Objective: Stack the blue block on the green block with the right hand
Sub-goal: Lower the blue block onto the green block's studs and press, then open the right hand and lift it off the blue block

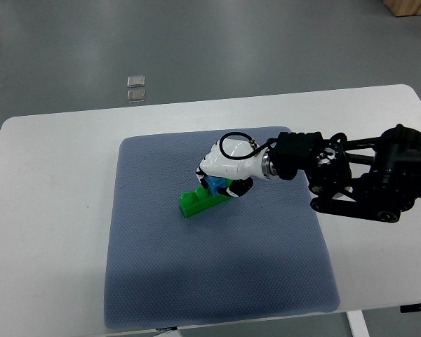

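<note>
A green block (196, 202) lies on the grey-blue mat (217, 281) near its middle. My right hand (221, 184) comes in from the right, white-shelled, with its fingers curled around a blue block (214, 186). The blue block sits on or just above the right end of the green block; the hand hides the contact. Only a small part of the blue block shows under the fingers.
The mat lies on a white table (49, 210). Two small clear square pieces (136, 88) lie on the grey floor beyond the table's far edge. The black forearm (358, 175) reaches over the mat's right side.
</note>
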Action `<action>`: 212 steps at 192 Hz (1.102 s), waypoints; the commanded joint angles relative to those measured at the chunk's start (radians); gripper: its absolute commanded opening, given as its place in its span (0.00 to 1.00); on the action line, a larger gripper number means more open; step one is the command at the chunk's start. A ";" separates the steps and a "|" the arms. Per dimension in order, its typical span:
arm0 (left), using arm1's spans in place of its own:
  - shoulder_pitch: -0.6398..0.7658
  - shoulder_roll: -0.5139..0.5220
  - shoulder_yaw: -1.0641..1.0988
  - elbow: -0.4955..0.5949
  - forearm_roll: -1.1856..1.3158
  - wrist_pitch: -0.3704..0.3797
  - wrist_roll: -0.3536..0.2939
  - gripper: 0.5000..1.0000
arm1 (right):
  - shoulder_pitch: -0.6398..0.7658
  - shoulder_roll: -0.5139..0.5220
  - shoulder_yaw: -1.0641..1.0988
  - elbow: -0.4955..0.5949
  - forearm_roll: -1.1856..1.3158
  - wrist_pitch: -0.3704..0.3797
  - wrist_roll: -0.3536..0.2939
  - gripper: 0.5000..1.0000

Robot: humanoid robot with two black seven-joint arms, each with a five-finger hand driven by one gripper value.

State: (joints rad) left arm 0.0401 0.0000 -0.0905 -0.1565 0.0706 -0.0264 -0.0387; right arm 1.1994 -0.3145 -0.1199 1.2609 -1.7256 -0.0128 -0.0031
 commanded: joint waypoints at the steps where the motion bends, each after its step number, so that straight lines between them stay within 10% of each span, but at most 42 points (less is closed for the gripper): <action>1: 0.000 0.000 0.000 0.000 0.000 0.000 0.000 1.00 | 0.000 -0.002 0.000 0.000 0.004 -0.004 0.000 0.52; 62: 0.000 0.000 0.000 0.000 0.000 0.000 0.000 1.00 | 0.002 -0.002 0.009 0.002 0.017 -0.006 0.003 0.72; 212: 0.000 0.000 0.000 0.000 0.000 0.000 0.000 1.00 | 0.009 -0.021 0.069 0.041 0.041 0.007 0.012 0.79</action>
State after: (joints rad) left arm 0.0401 0.0000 -0.0905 -0.1565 0.0706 -0.0264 -0.0384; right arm 1.2062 -0.3323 -0.0860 1.2871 -1.6980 -0.0147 0.0021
